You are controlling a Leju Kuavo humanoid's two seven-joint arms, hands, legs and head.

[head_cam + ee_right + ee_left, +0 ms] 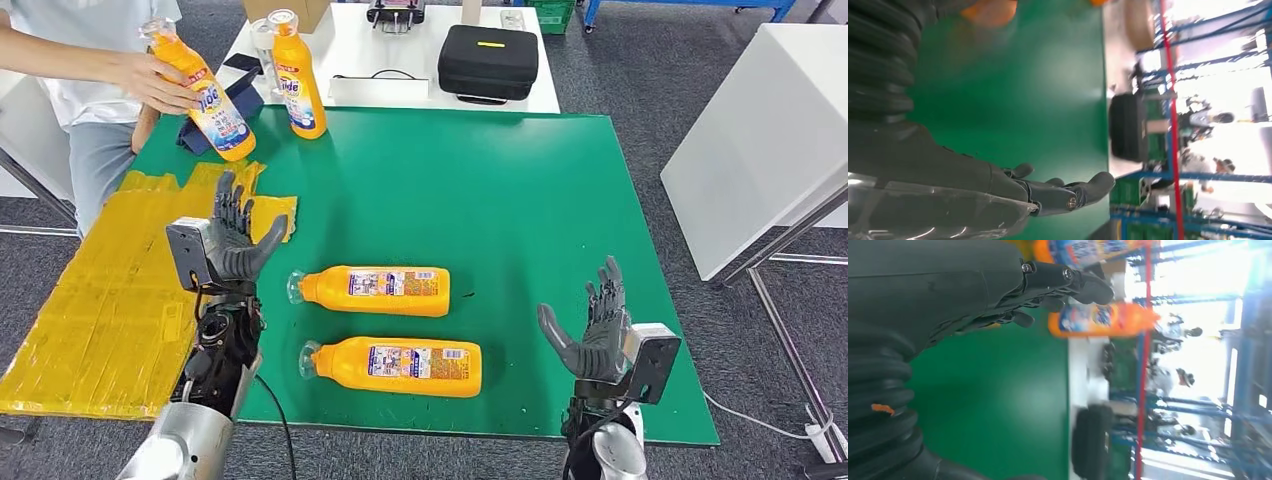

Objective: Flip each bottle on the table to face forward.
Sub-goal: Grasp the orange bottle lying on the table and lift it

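Robot's left hand (238,240) sits at 9 o'clock, fingers spread, holding nothing. Two glossy orange plastic bottles (372,290) (395,366) lie flat mid green mat (520,200), long axes side to side, clear caps toward 9 o'clock. Right hand (596,325) at 4 o'clock is splayed and empty too.

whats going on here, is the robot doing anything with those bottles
Not at this moment. Both the left hand and the right hand are raised over the green table, open and holding nothing. Two orange bottles lie on their sides between them, the farther bottle and the nearer bottle. At the far left a person's hand holds a tilted bottle beside an upright bottle.
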